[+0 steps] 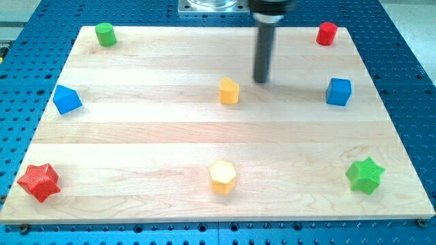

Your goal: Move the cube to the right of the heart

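Note:
The blue cube [338,91] sits at the view's right, in the upper half of the wooden board [136,143]. The yellow-orange heart [229,90] lies near the board's middle, well left of the cube. My tip [261,82] rests on the board just up and right of the heart, with a small gap between them. The tip stands between heart and cube, far closer to the heart. The rod rises straight up to the view's top.
A green cylinder [105,33] sits top left and a red cylinder [327,33] top right. A blue triangle-like block [67,99] is at the left. A red star [39,182], a yellow hexagon [223,177] and a green star [365,175] line the bottom.

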Tool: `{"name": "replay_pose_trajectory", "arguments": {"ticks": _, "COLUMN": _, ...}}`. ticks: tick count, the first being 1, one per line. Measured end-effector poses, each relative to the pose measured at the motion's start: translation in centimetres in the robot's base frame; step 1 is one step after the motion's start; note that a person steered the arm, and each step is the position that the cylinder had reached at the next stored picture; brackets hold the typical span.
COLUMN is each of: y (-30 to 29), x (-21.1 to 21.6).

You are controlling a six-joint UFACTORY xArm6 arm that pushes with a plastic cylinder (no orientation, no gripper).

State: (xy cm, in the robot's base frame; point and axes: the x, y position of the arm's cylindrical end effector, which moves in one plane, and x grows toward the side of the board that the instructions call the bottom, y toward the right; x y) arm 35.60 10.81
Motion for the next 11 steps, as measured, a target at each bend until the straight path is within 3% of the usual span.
{"name": "replay_pose_trajectory", "arguments": {"ticks": 1, "y": -6.8, "x": 3.6}}
{"name": "replay_pose_trajectory", "arguments": {"ticks": 2, "y": -5.8, "x": 3.9}}
{"name": "replay_pose_trajectory", "arguments": {"ticks": 4, "y": 17.3, "x": -3.4}}
{"name": "replay_pose_trajectory", "arguments": {"ticks": 5, "y": 20.6, "x": 2.5}}
{"name": "replay_pose_trajectory", "arguments": {"ticks": 7, "y": 5.5, "x": 3.6}}
{"name": "replay_pose_trajectory", "arguments": {"ticks": 8, "y": 12.0, "x": 4.4}}
{"name": "replay_pose_trajectory", "arguments": {"ticks": 10, "y": 0.5, "x": 6.9}}
{"name": "replay_pose_trajectory", "arguments": {"ticks": 11, "y": -2.2, "x": 6.9}}
